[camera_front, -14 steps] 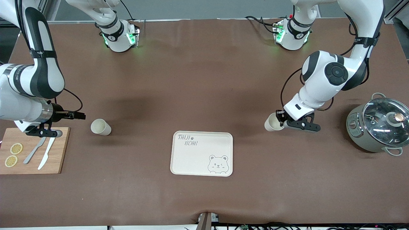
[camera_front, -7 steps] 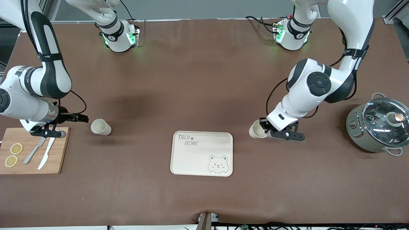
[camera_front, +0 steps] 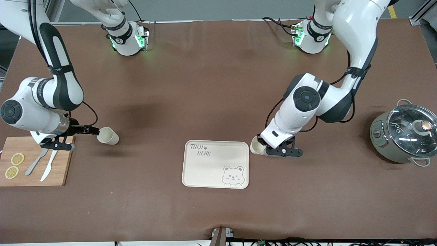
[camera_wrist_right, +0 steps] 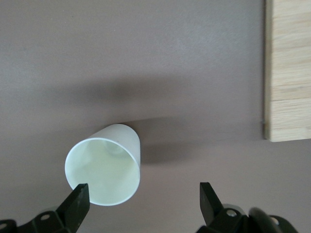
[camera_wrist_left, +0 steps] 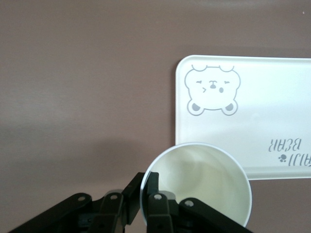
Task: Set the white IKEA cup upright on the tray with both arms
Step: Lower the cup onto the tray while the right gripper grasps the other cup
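Note:
A white cup hangs over the table at the edge of the cream bear tray that faces the left arm's end. My left gripper is shut on its rim, one finger inside and one outside. In the left wrist view the cup shows its mouth, pinched by the left gripper, and the tray lies past it. A second white cup stands upright toward the right arm's end. My right gripper stands open at its mouth. The right wrist view has this cup beside one finger of the open right gripper.
A wooden cutting board with two lemon slices, a knife and another utensil lies under the right arm's wrist; its edge shows in the right wrist view. A grey pot with a glass lid stands at the left arm's end.
The left arm has carried its cup across the table up to the tray's edge. The right gripper, still open, has come down toward the upright cup's mouth.

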You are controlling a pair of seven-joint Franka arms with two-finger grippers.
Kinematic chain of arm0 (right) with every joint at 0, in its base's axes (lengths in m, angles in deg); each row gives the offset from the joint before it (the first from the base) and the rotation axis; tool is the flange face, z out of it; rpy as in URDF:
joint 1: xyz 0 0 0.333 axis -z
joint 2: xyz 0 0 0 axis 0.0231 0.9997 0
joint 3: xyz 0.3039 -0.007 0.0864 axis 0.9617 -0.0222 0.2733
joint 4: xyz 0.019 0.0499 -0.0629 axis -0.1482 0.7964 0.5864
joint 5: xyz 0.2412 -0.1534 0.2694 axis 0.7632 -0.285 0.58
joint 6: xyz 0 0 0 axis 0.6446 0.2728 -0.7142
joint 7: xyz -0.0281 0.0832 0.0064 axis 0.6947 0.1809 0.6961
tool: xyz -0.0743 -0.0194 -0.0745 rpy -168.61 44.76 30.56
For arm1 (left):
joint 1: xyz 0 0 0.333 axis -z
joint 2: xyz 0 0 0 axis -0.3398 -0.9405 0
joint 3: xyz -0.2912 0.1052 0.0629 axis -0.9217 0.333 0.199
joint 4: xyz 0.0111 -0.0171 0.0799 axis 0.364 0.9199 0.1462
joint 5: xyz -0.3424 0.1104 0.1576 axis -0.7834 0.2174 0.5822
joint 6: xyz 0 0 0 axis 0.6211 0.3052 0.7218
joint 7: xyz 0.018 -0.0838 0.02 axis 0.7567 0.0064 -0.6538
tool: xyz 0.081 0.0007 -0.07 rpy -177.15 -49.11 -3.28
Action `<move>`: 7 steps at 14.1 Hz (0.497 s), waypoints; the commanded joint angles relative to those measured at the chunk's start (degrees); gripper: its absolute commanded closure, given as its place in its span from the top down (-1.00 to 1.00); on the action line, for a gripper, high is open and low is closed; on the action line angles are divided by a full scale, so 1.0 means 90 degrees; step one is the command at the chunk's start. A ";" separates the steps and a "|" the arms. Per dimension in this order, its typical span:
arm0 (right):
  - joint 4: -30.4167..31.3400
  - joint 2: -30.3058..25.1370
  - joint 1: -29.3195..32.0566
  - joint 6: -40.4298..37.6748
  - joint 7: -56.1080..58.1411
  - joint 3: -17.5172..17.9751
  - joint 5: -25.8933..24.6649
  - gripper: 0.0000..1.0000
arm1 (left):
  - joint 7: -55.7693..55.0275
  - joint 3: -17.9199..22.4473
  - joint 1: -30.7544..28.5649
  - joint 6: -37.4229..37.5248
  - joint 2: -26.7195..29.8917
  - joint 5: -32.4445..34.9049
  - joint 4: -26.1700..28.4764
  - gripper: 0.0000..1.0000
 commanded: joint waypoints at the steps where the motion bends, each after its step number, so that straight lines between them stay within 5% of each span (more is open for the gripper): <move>1: 0.0084 -0.0002 0.0066 0.0123 -0.0048 0.0067 0.0168 1.00 | -0.0329 0.0338 0.0495 0.0198 -0.0395 0.0151 -0.0616 -1.00; 4: 0.0201 0.0077 0.0047 0.0358 -0.0048 0.0067 0.0168 0.83 | -0.0631 0.1196 0.1432 0.0208 -0.0718 0.0112 -0.0997 -1.00; 7: 0.0230 0.0193 0.0056 0.0513 -0.0048 0.0077 0.0227 0.66 | -0.0934 0.1404 0.1728 0.0179 -0.0992 0.0092 -0.1223 -1.00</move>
